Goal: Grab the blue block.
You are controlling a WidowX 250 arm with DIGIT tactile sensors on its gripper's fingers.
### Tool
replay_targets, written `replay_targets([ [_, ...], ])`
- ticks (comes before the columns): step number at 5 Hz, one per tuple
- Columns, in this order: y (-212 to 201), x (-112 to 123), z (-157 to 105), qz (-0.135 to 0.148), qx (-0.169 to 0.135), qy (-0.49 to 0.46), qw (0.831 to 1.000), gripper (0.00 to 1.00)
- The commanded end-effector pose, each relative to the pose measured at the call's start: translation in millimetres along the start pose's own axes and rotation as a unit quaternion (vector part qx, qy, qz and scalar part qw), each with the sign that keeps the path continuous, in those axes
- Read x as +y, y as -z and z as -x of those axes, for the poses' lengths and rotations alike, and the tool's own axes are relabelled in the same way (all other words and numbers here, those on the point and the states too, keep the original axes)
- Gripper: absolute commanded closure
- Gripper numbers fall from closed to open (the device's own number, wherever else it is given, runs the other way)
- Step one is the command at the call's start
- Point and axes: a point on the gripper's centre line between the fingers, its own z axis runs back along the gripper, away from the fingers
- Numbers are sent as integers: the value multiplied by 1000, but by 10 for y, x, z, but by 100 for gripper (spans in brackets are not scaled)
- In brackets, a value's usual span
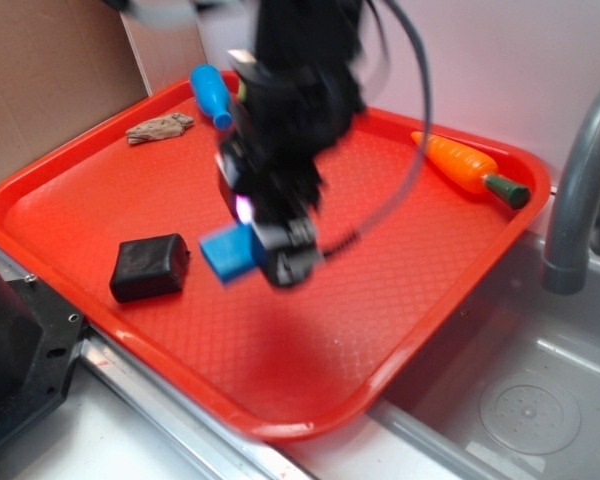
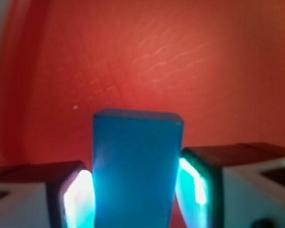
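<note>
The blue block [image 1: 230, 252] is a plain bright blue brick held above the red tray [image 1: 410, 290], near its middle. My gripper [image 1: 263, 248] is shut on it, with the black arm blurred above. In the wrist view the blue block [image 2: 137, 171] stands between the two fingers [image 2: 76, 199], both pads pressed against its sides and glowing blue. The gripper [image 2: 137, 194] points down at the tray floor [image 2: 147, 61], which lies some way below.
On the tray lie a black rounded block [image 1: 150, 266] at the left, a blue toy bottle [image 1: 211, 96] and a small brown piece [image 1: 160, 128] at the back, and a toy carrot [image 1: 470, 167] at the back right. A grey faucet [image 1: 580, 170] and sink [image 1: 530, 400] are to the right.
</note>
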Motion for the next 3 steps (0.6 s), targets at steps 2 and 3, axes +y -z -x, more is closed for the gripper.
replay_targets([
  [2, -1035, 664, 682, 15, -112, -171, 979, 100],
  [3, -1080, 944, 762, 11, -116, -209, 971, 100],
])
